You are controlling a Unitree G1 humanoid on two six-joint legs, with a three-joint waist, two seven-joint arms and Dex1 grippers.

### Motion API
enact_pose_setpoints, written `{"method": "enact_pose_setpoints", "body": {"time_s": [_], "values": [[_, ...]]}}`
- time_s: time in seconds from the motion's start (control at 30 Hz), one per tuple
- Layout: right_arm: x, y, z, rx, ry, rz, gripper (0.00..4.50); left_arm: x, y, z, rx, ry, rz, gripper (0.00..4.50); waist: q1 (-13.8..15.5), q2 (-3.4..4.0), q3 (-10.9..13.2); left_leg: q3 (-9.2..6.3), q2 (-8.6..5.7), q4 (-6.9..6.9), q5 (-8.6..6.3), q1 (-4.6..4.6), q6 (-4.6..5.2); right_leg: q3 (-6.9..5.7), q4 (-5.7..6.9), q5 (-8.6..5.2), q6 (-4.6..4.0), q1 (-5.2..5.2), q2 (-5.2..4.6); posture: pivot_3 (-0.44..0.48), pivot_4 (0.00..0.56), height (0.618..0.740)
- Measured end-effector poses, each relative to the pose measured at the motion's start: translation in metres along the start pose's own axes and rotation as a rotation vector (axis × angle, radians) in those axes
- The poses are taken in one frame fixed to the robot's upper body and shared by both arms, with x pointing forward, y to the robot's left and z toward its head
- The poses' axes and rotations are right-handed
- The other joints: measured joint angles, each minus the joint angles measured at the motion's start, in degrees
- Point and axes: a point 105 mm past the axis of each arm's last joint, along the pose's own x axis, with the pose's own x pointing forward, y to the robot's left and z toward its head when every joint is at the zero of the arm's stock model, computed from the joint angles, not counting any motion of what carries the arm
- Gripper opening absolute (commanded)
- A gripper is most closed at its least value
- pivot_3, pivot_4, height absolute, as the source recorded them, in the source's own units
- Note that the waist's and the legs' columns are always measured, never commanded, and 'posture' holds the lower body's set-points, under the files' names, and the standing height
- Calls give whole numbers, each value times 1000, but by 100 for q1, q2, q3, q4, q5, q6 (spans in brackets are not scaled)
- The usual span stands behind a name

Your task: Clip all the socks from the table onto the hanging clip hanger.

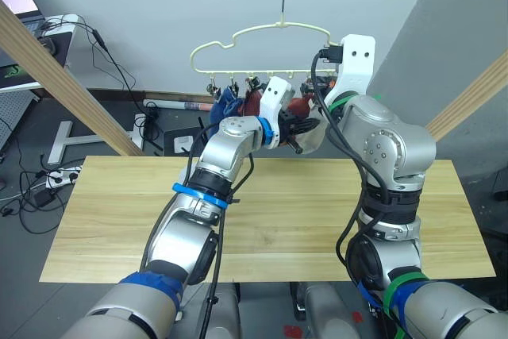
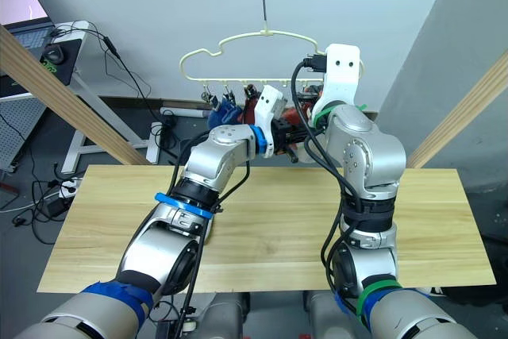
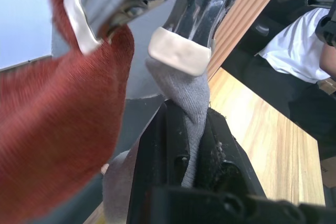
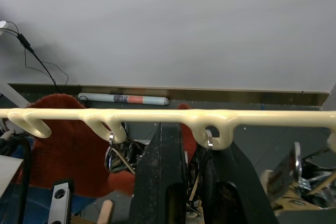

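The cream cloud-shaped clip hanger (image 1: 262, 37) hangs by its hook above the table's far edge. A blue sock (image 1: 226, 105) and two rust red socks (image 1: 252, 105) (image 1: 302, 107) hang from its clips. My left gripper (image 3: 193, 129) is raised just under the clip row and is shut on a light grey sock (image 3: 189, 98). The sock's top edge touches one cream pad of a metal clip (image 3: 178, 51), whose jaws stand apart. My right gripper (image 4: 195, 139) reaches up under the hanger bar (image 4: 262, 116), its fingers closed around that clip. The table (image 1: 119, 212) lies below both arms.
Slanted wooden beams stand at the left (image 1: 55, 77) and right (image 1: 468, 101) of the table. A desk with a monitor and floor cables (image 1: 32, 188) are at the far left. A person in a white shirt (image 3: 294, 45) is beyond the table.
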Motion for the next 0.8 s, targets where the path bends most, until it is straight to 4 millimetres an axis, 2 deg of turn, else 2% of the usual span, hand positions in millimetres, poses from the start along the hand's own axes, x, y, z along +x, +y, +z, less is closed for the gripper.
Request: {"method": "enact_pose_setpoints", "body": {"time_s": [0.2,0.3,0.37,0.47,0.77,0.8], "values": [[-1,0,1,-2,-5,-4,0,1,1,7,5,-15,-1,443,-3,0,0,0,0,0,0,0,0,0,0,0,0,0,0,26,256,740],[-1,0,1,-3,-5,-3,1014,1,1,7,0,-15,0,408,-2,0,0,0,0,0,0,0,0,0,0,0,0,0,0,28,256,740],[-1,1,1,-7,-7,-1,1877,0,3,8,-5,-22,6,408,-2,0,0,0,0,0,0,0,0,0,1,0,0,0,0,28,256,740],[-1,0,1,-11,-7,-5,2842,-1,4,9,-9,-27,11,408,-1,0,0,0,0,1,0,0,-1,0,1,0,0,0,0,28,256,740],[-1,-1,2,-15,-8,-8,2842,1,2,10,-12,-32,2,408,-2,0,0,0,0,1,0,0,-1,0,2,0,0,0,0,28,256,740],[-1,-1,2,-15,-8,-8,2867,2,1,10,-13,-32,0,599,-2,0,0,0,0,1,0,0,-1,0,2,0,0,0,0,28,256,740]]}}
